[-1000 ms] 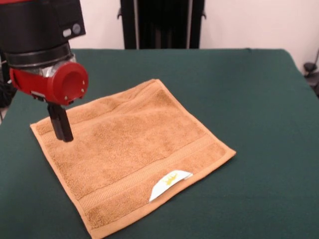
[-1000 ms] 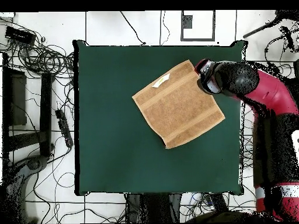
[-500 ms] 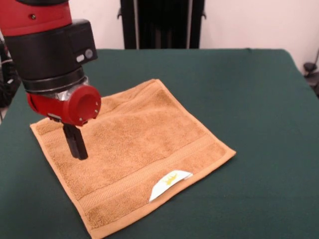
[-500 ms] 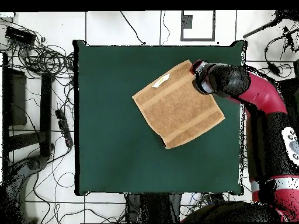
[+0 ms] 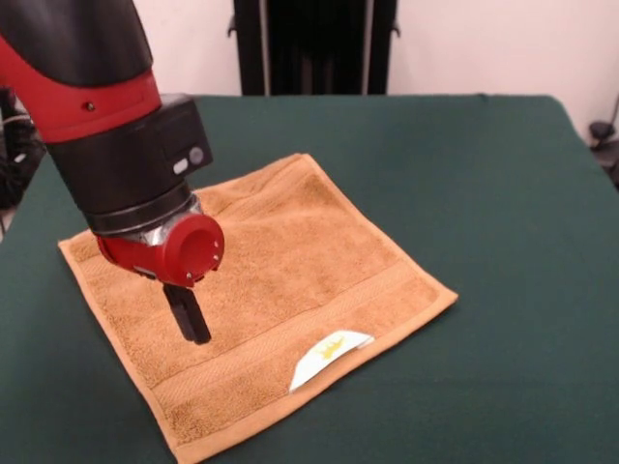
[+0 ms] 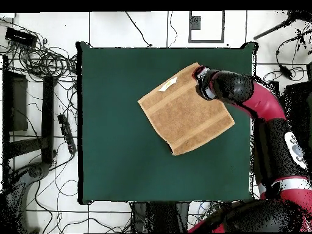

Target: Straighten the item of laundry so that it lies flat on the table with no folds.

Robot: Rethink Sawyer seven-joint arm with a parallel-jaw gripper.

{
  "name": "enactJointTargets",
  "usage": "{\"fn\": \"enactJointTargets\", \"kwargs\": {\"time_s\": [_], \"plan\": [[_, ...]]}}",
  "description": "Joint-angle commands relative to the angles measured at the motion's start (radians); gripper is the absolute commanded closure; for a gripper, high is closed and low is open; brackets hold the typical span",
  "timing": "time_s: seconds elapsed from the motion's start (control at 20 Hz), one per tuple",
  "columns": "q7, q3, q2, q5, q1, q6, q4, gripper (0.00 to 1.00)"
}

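The item of laundry (image 5: 290, 261) is an orange-tan towel that lies spread flat on the green table (image 5: 484, 193), turned like a diamond. Its white label (image 5: 331, 355) with a yellow mark sticks out at the near hem. My gripper (image 5: 194, 331) hangs from the red wrist over the towel's left part, fingers together and shut, tip still above the cloth. Nothing is held. In the overhead view the towel (image 6: 183, 113) sits in the table's upper right, and the arm's head (image 6: 210, 84) covers its right upper edge and hides the fingers.
The green table (image 6: 122, 152) stretches wide around the towel on every side. A black stand (image 5: 314, 43) rises behind the table's far edge. Cables and gear (image 6: 36, 61) lie on the floor beside the table.
The arm has travelled from the towel's far left corner towards its middle and nearer the label. The gripper stays shut. The towel has not shifted.
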Motion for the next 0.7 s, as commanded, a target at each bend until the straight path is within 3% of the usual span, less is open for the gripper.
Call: {"fn": "enactJointTargets", "kwargs": {"time_s": [0.05,0.25,0.7], "plan": [[-0.131,0.103,0.035,-0.056,0.033,-0.089,0.119,1.0],[-0.142,0.08,0.036,-0.137,0.047,-0.193,0.115,1.0],[-0.155,0.075,0.124,-0.215,0.056,-0.2,0.032,1.0]]}}
